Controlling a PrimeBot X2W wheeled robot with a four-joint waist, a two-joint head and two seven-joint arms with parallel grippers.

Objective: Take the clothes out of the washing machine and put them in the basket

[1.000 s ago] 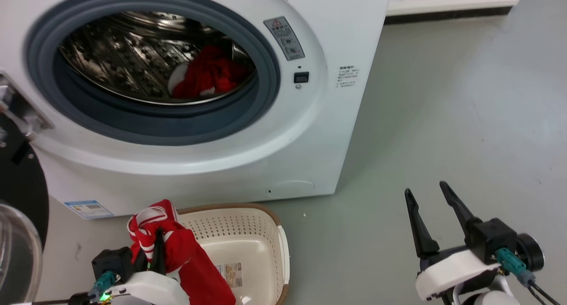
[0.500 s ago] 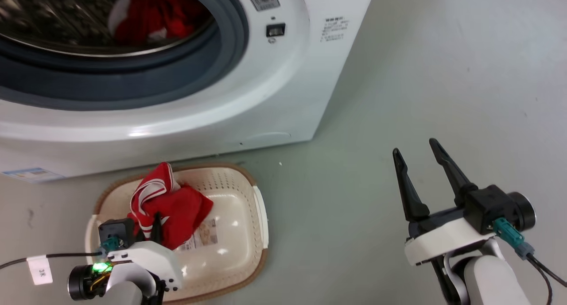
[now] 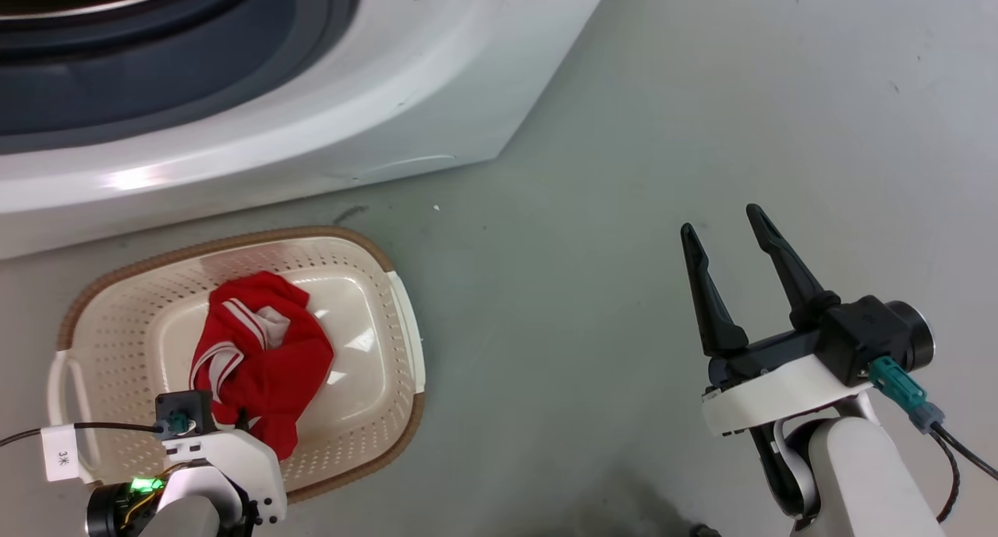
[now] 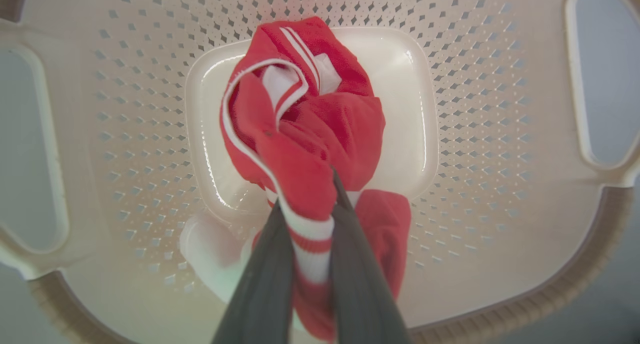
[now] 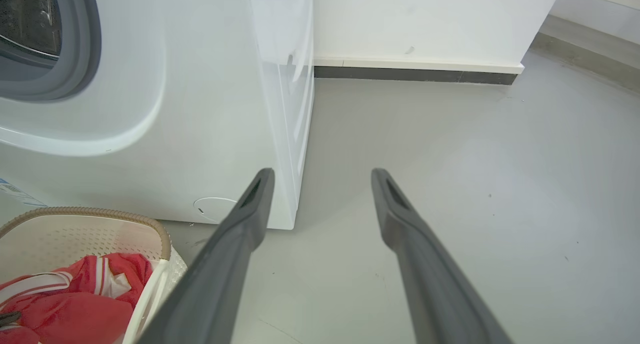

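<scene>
Bunched red garment (image 4: 320, 129) — white stripes, white trim — in basket (image 3: 125, 311).

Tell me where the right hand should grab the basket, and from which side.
Take the side handle on the basket's end nearest the right hand, coming from above. The basket sits upright, and that handle is a thin bar over a slot the open hand could straddle; the curved walls offer an edge only at the rim.
</scene>
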